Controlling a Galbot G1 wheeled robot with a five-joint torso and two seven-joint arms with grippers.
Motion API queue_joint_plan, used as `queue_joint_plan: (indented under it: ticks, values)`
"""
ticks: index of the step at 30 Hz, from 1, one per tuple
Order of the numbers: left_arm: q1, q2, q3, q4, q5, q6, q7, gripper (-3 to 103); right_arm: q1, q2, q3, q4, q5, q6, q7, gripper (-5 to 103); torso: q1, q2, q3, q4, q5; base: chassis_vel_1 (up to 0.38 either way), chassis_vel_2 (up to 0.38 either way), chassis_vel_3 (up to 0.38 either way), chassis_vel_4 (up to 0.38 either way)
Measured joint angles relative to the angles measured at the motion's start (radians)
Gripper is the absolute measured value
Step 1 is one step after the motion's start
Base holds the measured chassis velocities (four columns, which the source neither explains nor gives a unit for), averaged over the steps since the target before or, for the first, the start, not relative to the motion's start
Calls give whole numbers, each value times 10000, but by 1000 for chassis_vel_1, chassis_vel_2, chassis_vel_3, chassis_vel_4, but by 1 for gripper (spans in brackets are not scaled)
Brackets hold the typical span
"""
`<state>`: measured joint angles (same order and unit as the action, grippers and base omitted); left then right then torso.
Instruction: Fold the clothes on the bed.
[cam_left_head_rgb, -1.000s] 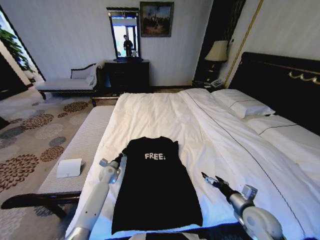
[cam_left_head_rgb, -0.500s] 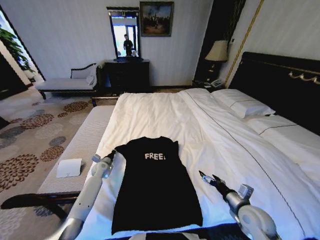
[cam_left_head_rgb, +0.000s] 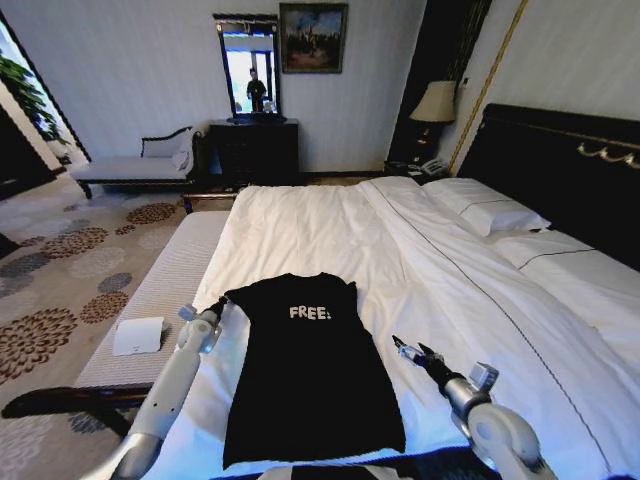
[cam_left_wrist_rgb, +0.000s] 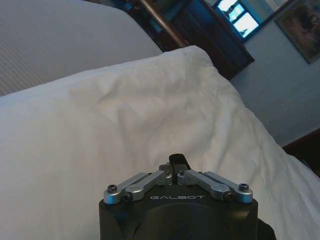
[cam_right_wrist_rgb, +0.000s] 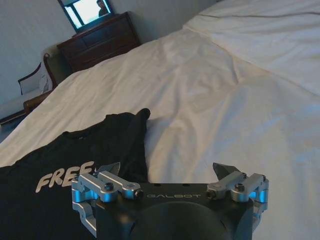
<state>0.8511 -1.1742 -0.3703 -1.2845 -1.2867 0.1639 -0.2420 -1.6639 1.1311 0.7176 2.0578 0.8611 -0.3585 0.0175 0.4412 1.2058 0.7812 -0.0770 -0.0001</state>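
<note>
Since a second ago the left pincer has slid outward toward the bed's edge, fingers together on the T-shirt's sleeve, so that sleeve now sticks out to the side. The right pincer has crept a bit closer to the shirt's other side, fingers apart over the white duvet, holding nothing. The shirt itself lies flat near the foot of the bed, with the grey surface alongside carrying a white card.
</note>
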Motion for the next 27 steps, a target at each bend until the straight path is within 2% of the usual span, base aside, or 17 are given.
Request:
queue_joint_plan:
  ticks: [6, 10, 11, 16, 22, 27]
  values:
    - [-9, 58, 94, -312, 434, 32, -161, 0, 72, -1, -41, 33, -253, 136, -69, 100, 0, 0, 0, 0, 1, 0, 0, 0, 0]
    - [95, 200, 347, -754, 2037, 30, -290, 0, 84, 112, -106, 177, -693, 288, -37, 100, 0, 0, 0, 0, 1, 0, 0, 0, 0]
    - [95, 200, 347, -754, 2037, 30, -290, 0, 84, 112, -106, 177, -693, 288, -37, 100, 0, 0, 0, 0, 1, 0, 0, 0, 0]
    - [141, 202, 719, -1443, 3364, 236, -378, 0, 133, 69, -207, 273, -1155, 442, -106, 100, 0, 0, -1, -1, 0, 0, 0, 0, 0]
    - [176, 230, 1058, -1835, 4007, 351, -363, 0, 253, 5, -305, 195, -1064, 445, -149, 100, 0, 0, 0, 2, 2, 0, 0, 0, 0]
    - [-124, 243, 2046, -1872, 4487, 425, -303, 0, 125, 48, -241, 192, -1044, 503, -224, 100, -1, 0, -1, -3, 1, 0, 0, 0, 0]
